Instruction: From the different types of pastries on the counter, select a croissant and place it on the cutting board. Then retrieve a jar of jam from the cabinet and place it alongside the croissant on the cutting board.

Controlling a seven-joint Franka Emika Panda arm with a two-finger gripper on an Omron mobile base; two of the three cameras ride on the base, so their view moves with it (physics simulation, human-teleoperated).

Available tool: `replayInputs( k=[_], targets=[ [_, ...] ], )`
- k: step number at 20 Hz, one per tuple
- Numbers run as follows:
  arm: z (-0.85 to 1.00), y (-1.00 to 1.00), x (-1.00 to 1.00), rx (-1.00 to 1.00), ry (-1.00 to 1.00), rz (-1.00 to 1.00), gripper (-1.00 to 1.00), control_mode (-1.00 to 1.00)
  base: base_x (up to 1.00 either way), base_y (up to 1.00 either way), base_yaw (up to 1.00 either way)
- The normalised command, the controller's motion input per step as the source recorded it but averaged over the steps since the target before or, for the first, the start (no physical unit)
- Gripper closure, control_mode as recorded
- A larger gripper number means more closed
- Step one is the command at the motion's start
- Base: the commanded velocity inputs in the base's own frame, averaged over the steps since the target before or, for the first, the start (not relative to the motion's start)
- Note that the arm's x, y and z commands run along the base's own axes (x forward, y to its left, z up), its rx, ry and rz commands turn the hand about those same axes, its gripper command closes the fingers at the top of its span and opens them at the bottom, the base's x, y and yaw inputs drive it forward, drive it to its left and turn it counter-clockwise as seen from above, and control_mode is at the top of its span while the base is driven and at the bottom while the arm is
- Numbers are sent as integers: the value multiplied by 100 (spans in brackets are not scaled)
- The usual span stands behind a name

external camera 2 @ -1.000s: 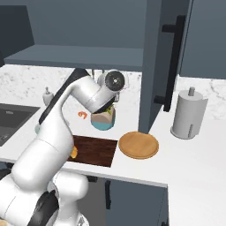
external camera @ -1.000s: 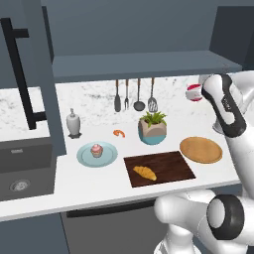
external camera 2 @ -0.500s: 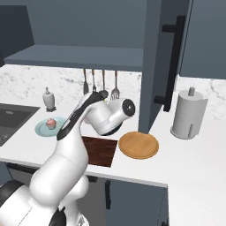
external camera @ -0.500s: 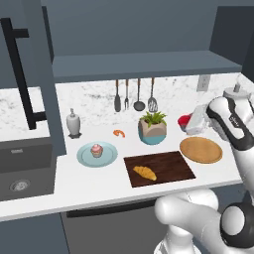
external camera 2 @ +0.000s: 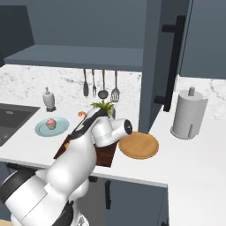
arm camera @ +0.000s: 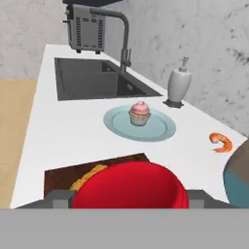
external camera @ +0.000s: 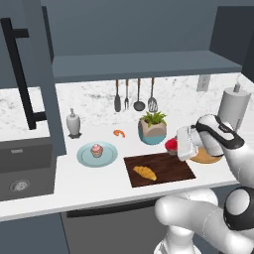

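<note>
I had the gripper closed on the jar of jam, its two fingers pressed against the jar's red sides in the hand view. The jar sat low at the far right corner of the cutting board, just in front of the potted plant; I could not tell whether its base touched the wood. The croissant lay on the left half of the board, near its front edge, well apart from the jar.

To the right of the board, partly behind my arm, the round wooden disc rested about midway back on the counter, with the paper-towel roll standing further right toward the back. Left of the board, the cupcake stood in the middle of a pale blue plate. A small orange curled item lay on the counter between the plate and the plant, and a soap dispenser stood behind the plate by the sink. Utensils hung on the back wall below the cabinet shelf.
</note>
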Motion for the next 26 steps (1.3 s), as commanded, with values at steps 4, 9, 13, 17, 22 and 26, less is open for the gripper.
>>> replayInputs(
  k=[4,9,13,17,22,26],
  targets=[
    [-72,22,-7,0,0,14,100,-100,0,0,0],
    [-49,-7,5,1,0,10,100,-100,0,0,0],
    [-40,0,26,1,0,5,100,-100,0,0,0],
    [-32,0,26,4,0,7,100,-100,0,0,0],
    [-28,0,16,5,-1,8,-100,-100,0,0,0],
    [-1,-18,-1,8,-7,9,-100,-100,0,0,0]
  ],
)
